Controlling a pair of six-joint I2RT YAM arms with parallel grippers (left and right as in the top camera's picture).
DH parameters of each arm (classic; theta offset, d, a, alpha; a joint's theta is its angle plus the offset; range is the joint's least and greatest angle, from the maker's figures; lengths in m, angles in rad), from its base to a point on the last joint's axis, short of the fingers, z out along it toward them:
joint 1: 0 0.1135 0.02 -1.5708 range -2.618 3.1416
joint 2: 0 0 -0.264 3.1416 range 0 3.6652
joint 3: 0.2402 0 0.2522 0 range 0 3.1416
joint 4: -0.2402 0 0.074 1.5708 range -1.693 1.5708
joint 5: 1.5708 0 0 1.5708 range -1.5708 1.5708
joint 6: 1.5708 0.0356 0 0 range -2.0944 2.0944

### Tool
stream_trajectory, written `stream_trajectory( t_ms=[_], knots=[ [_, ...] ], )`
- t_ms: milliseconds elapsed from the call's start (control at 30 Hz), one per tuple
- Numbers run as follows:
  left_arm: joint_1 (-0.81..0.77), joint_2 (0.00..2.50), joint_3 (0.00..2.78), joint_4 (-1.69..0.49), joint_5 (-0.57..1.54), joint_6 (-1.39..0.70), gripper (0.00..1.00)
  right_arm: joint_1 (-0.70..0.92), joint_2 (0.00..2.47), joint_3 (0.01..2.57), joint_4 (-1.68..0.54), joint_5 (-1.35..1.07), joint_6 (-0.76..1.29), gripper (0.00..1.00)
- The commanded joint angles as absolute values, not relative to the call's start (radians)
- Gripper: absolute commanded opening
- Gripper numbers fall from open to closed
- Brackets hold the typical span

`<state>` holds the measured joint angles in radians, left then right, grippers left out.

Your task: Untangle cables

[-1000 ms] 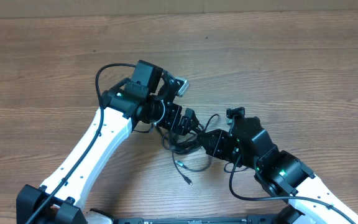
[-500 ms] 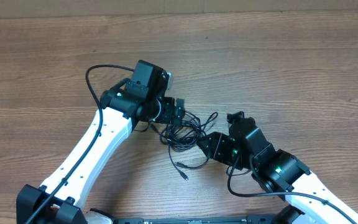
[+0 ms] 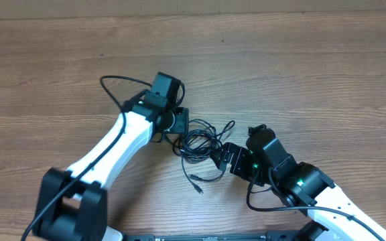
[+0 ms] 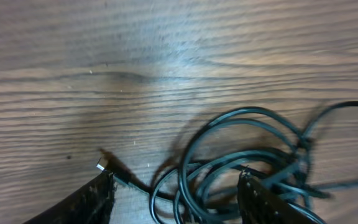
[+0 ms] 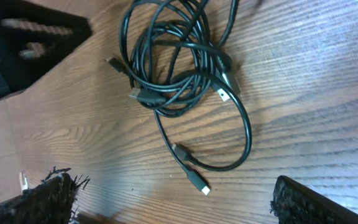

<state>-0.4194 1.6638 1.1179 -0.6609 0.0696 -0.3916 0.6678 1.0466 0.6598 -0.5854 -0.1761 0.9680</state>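
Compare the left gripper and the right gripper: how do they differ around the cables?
The left gripper is still above the cables, with no loops inside its gap; the right gripper has the loops ahead of it, none inside. The left gripper is at the tangle's left side, the right gripper at its right. Both are open.

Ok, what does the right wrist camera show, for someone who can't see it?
A tangled bunch of thin black cables lies on a wooden table, with one loose plug end trailing toward the camera. The right gripper is open, its fingers at the bottom corners.
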Motion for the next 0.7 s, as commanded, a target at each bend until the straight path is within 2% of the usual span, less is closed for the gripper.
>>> stream_trajectory(
  t_ms=[0,200,267,333,400,467,667],
  knots=[
    [-0.433,1.751,1.106,-0.627,0.073,-0.379,0.57,0.667,1.046,0.662,-0.587,-0.164,0.965,1.0],
    [-0.433,1.84,1.106,-0.55,0.078,-0.37,0.56,0.667,1.046,0.662,-0.587,-0.156,0.965,1.0],
    [-0.433,1.861,1.106,-0.532,0.078,-0.37,0.52,0.667,1.046,0.662,-0.586,-0.156,0.965,1.0],
    [-0.433,1.876,1.106,-0.518,0.079,-0.37,0.41,0.667,1.046,0.662,-0.587,-0.156,0.965,1.0],
    [-0.433,1.885,1.106,-0.511,0.079,-0.37,0.19,0.667,1.046,0.662,-0.587,-0.157,0.965,1.0],
    [-0.433,1.887,1.106,-0.511,0.079,-0.37,0.06,0.667,1.046,0.662,-0.59,-0.157,0.965,1.0],
    [-0.433,1.887,1.106,-0.516,0.078,-0.37,0.06,0.667,1.046,0.662,-0.59,-0.157,0.965,1.0]
  ],
)
